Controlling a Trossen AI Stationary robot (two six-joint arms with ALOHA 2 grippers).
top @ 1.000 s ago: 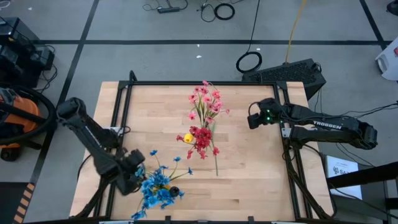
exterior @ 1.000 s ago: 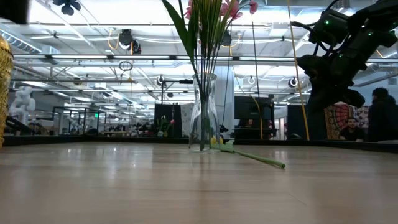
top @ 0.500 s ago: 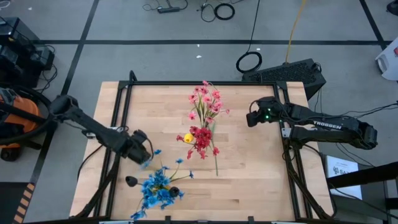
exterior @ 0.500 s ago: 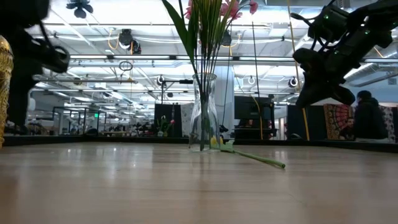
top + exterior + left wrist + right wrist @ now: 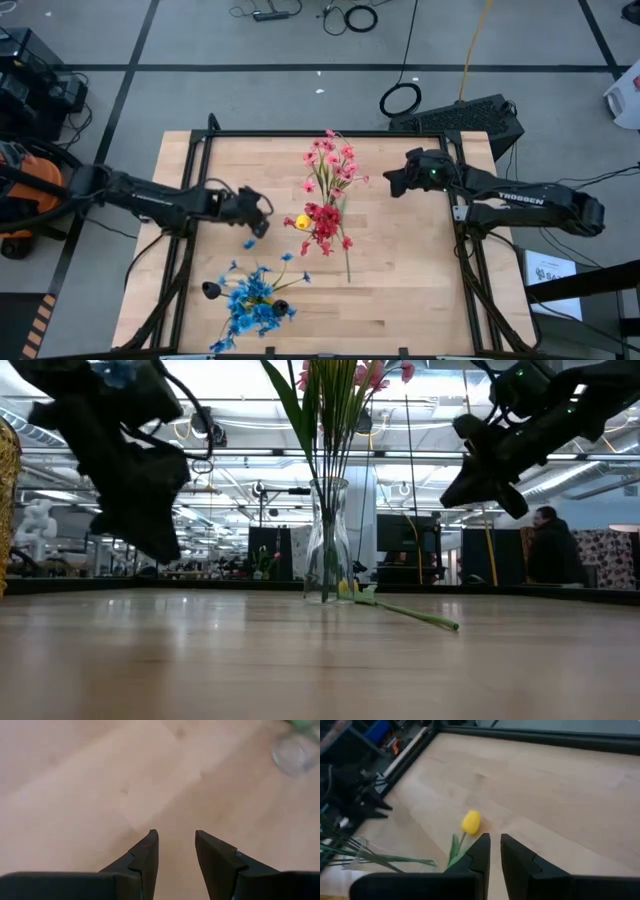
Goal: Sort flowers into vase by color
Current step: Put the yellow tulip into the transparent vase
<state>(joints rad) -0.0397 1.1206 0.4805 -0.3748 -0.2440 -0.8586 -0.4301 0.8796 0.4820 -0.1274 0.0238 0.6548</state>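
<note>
The flowers are seen in two groups: pink and red sprigs (image 5: 327,195) are held upright in a clear glass vase (image 5: 328,542) at mid-table, with a yellow bud (image 5: 302,222) lying on its stem just beside it, while blue sprigs (image 5: 252,298) are gathered near the front edge on the left. The left gripper (image 5: 260,216) is held above bare wood between the blue sprigs and the vase, fingers (image 5: 146,856) narrowly parted and empty. The right gripper (image 5: 392,184) is poised over the open right-hand boards, fingers almost together, nothing gripped.
</note>
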